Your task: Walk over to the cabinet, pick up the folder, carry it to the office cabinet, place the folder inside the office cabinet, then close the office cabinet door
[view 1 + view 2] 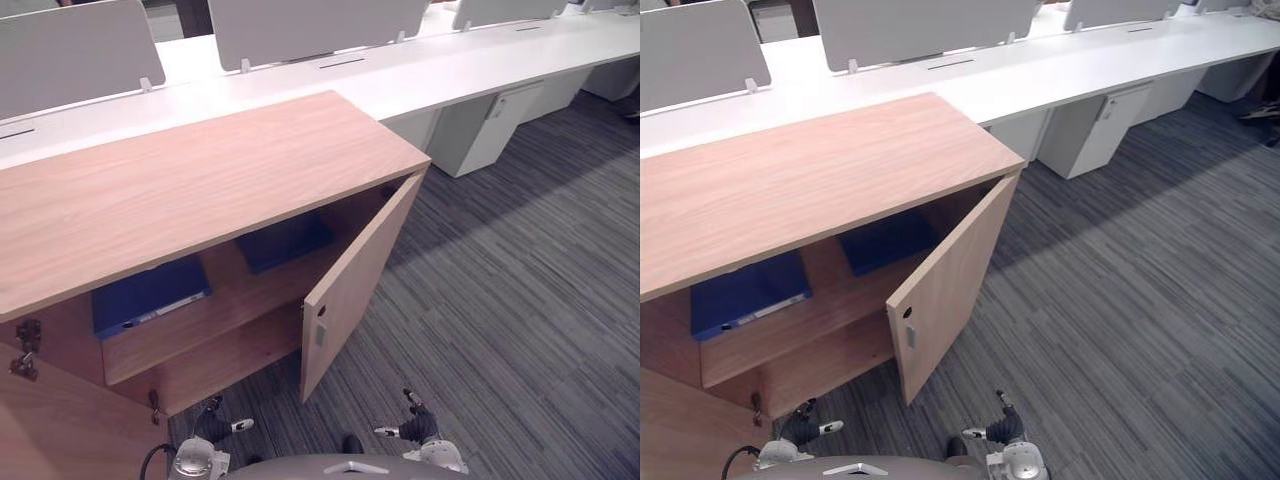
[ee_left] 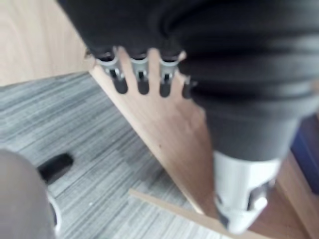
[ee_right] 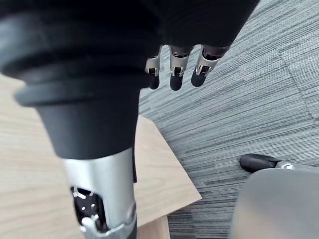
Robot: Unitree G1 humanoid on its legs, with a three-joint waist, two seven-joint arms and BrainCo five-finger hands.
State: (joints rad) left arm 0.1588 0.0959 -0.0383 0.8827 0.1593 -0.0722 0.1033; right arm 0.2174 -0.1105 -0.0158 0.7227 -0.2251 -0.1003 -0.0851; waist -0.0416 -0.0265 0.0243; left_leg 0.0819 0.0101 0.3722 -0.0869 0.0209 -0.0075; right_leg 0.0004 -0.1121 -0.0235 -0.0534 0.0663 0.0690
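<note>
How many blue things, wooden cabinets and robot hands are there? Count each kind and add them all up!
blue folders: 2
wooden cabinet: 1
robot hands: 2, the left robot hand and the right robot hand
Total: 5

Grey striped carpet (image 1: 520,300), long white desks (image 1: 450,70)

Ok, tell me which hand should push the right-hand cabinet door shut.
Right. The right hand hangs empty on the outer side of the swung-out door, near its free edge. The left hand sits on its inner side, before the shelves.
</note>
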